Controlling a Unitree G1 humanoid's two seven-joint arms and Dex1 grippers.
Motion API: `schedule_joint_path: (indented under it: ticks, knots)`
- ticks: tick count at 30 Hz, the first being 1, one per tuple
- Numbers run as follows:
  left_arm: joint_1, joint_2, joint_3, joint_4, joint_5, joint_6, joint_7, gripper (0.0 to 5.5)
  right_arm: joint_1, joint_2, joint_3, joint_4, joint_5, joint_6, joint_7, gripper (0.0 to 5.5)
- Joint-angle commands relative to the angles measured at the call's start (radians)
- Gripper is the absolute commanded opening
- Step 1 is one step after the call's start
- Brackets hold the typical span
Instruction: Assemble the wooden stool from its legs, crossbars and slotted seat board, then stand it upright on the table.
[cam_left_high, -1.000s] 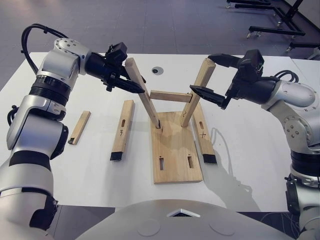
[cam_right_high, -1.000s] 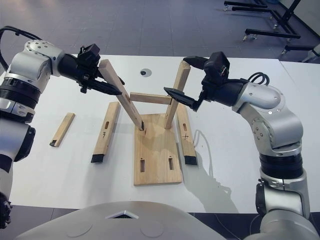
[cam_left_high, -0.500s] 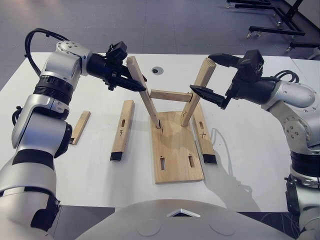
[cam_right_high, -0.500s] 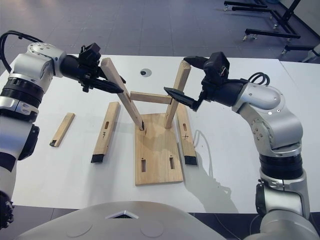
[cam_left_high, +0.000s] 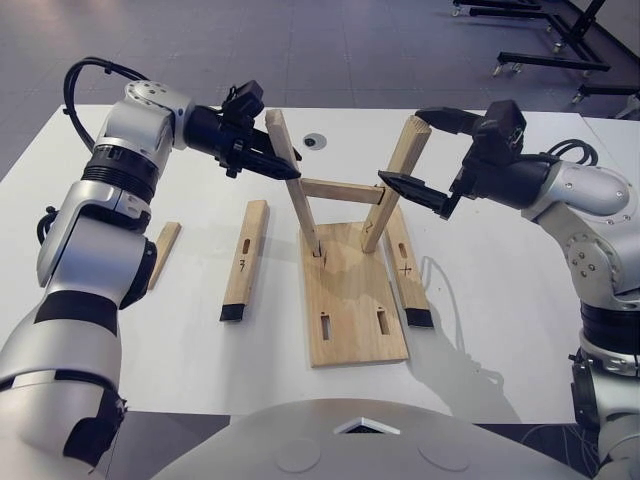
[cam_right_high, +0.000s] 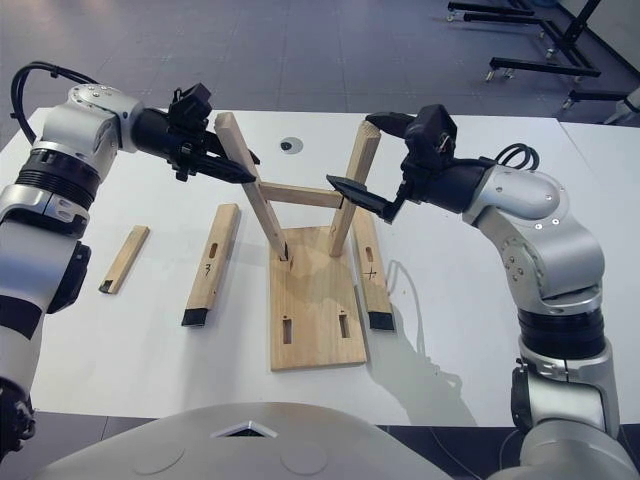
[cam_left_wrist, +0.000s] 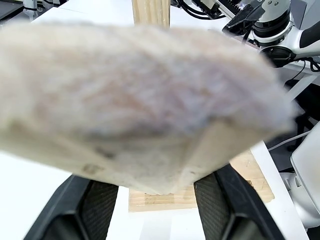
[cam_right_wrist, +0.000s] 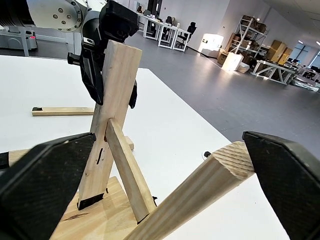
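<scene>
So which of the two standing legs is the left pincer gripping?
The left-hand leg, clamped near its top by the left pincer; the right-hand leg stands between the fingers of the open right pincer.

White table (cam_left_high: 200, 370), seat board (cam_left_high: 355, 325) flat at centre. One loose leg (cam_left_high: 244, 260) lies apart on the board's left, a second leg (cam_left_high: 408, 275) just beside its right edge, a short crossbar (cam_right_high: 124, 259) farther left. Round grommet (cam_left_high: 317, 142) near far edge.
</scene>
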Motion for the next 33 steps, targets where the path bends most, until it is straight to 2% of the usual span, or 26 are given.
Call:
schedule_joint_path:
  ticks: [1,7,13,15,20,22,29,33]
  knots:
    - [0.169,-0.077,-0.174,0.018,0.263,-0.067,0.092,2.04,0.011,0.026,0.068,-0.026,0.018,0.04,0.038,5.4]
    - [0.187,-0.073,-0.202,-0.026,0.292,-0.136,0.11,2.04,-0.025,0.075,0.014,-0.04,0.052,0.015,0.0,5.4]
    - [0.175,-0.074,-0.207,-0.029,0.296,-0.169,0.127,2.04,-0.156,0.193,-0.007,-0.114,-0.014,-0.05,-0.181,5.4]
    - [0.175,-0.075,-0.21,-0.034,0.299,-0.175,0.122,2.04,-0.196,0.221,0.054,-0.135,-0.115,-0.066,-0.254,5.4]
    - [0.168,-0.072,-0.209,-0.02,0.304,-0.179,0.112,2.04,-0.253,0.168,0.379,-0.153,-0.583,-0.078,-0.364,5.4]
    - [0.167,-0.068,-0.209,-0.014,0.306,-0.182,0.113,2.04,-0.256,0.169,0.458,-0.164,-0.695,-0.049,-0.373,5.4]
    - [0.167,-0.07,-0.21,-0.008,0.31,-0.186,0.12,2.04,-0.192,0.209,0.681,-0.157,-0.987,0.082,-0.358,5.4]
    - [0.171,-0.071,-0.213,-0.014,0.313,-0.188,0.12,2.04,-0.154,0.282,0.694,-0.185,-1.024,0.136,-0.366,5.4]
